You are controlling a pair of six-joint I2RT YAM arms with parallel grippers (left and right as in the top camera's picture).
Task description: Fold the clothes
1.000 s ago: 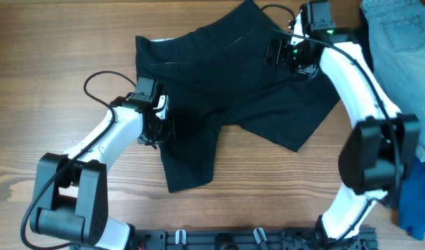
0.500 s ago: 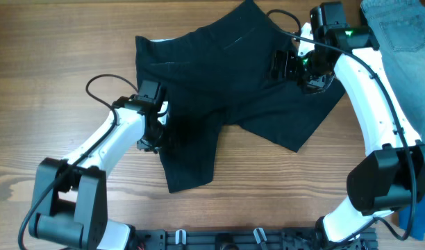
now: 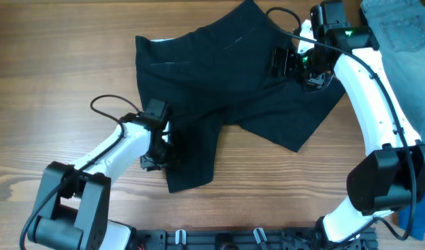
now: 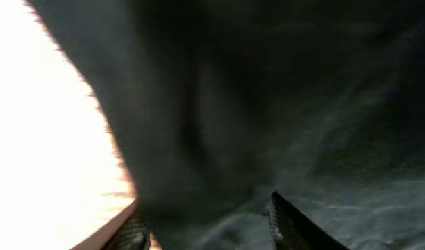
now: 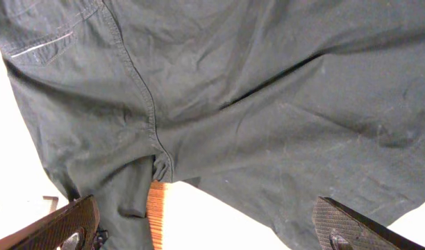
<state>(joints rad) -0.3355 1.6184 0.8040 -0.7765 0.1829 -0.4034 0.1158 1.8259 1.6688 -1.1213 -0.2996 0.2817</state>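
The black shorts [image 3: 226,83] lie spread flat on the wooden table, waistband at the upper left, one leg pointing to the near side, the other to the right. My left gripper [image 3: 164,154] is low over the left edge of the near leg, jaws open, black cloth [image 4: 268,104] between and ahead of the fingers. My right gripper [image 3: 285,64] hovers open above the right part of the shorts; its view shows the crotch seam [image 5: 157,163] and both legs below.
Light blue denim jeans [image 3: 400,42] lie at the table's right edge, with a bright blue garment [image 3: 417,201] at the lower right. Bare wooden table [image 3: 60,69] lies left of the shorts.
My left gripper has moved toward the near side along the left edge of the near leg. My right gripper shifted slightly right, then held still.
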